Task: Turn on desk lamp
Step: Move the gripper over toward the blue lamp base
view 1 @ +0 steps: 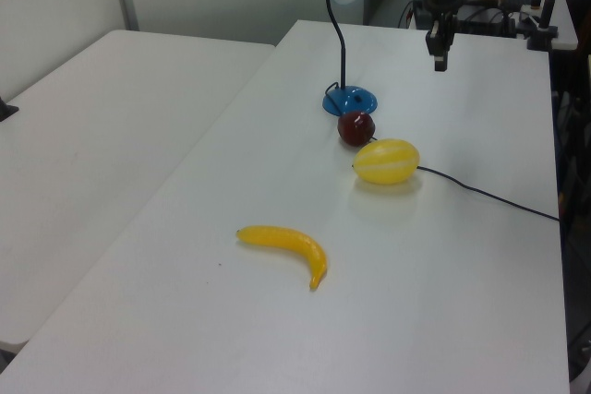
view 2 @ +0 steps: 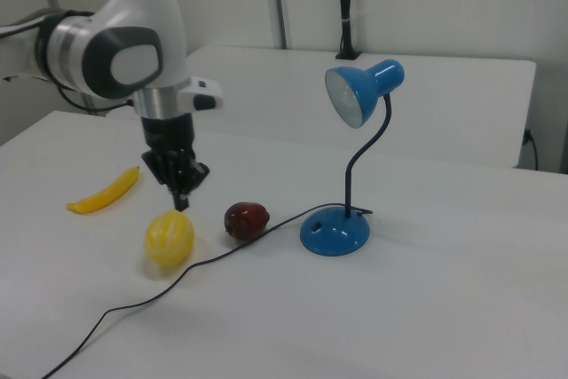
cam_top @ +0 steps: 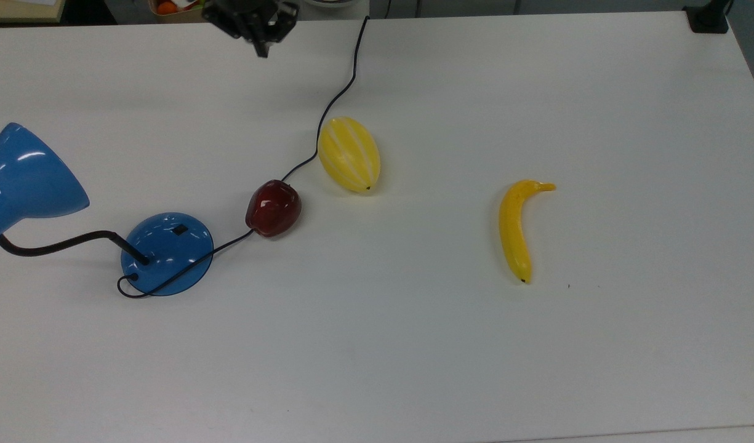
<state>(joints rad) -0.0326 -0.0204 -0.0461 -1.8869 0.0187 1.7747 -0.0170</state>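
The desk lamp (cam_top: 166, 253) is seen standing on the white counter (cam_top: 413, 344), its shade unlit. Its glossy domed base is judged hard and slippery, steadied by its own weight, while the gooseneck (view 2: 366, 159) is bendy and the top-heavy shade (view 2: 357, 93) could sway if knocked. No hold is thought to be needed: a firm downward press on the small black switch (cam_top: 180, 230), set on the base's dome, is what the task seems to call for.

The gripper (view 2: 181, 198) is held above the counter well apart from the base, its fingers drawn close together with nothing between them. A dark red apple (cam_top: 273, 208) lies just beside the base, resting against the lamp's black cord (cam_top: 333, 101), and a striped yellow melon (cam_top: 349, 154) lies farther out along that cord. A banana (cam_top: 517, 229) lies well apart from the base. In the right view, apple and cord lie between gripper and base, so an approach from above is judged safest.
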